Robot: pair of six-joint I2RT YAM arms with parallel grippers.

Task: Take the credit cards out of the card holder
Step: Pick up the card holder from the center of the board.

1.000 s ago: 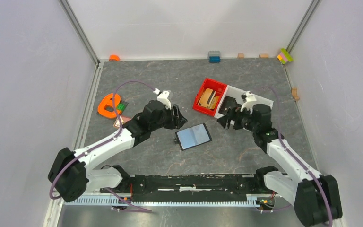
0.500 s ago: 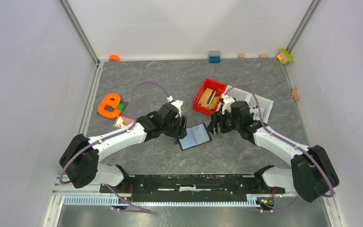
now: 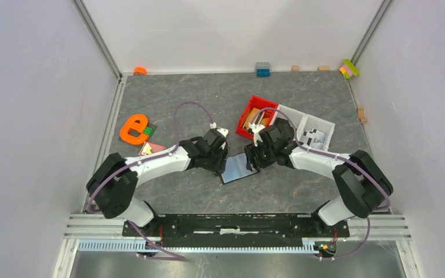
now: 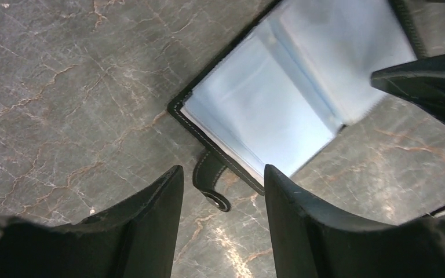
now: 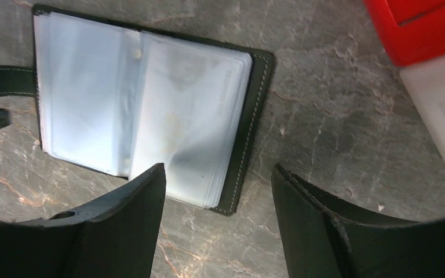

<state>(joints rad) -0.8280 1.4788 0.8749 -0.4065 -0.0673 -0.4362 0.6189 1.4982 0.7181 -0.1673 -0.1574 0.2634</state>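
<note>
The black card holder (image 3: 239,168) lies open on the table, pale blue-grey sleeves facing up (image 4: 266,110) (image 5: 145,110). A greyish-white credit card (image 5: 191,116) shows inside the right-hand sleeves. A pinkish-copper card (image 3: 150,149) lies on the table to the left, beside my left arm. My left gripper (image 3: 223,164) (image 4: 223,171) is open at the holder's left edge, its jaws straddling the snap strap (image 4: 211,185) without touching it. My right gripper (image 3: 250,157) (image 5: 218,169) is open over the holder's right corner, with nothing between its fingers.
A red bin (image 3: 259,119) holding tan wooden blocks stands just behind the right gripper, and a white bin (image 3: 318,124) adjoins it. An orange letter shape (image 3: 133,128) lies at the left. Small blocks (image 3: 262,69) line the back wall.
Both arms have swung inward and come down to the open card holder, the left at its strap side, the right at its far corner. The right jaws have narrowed somewhat.
</note>
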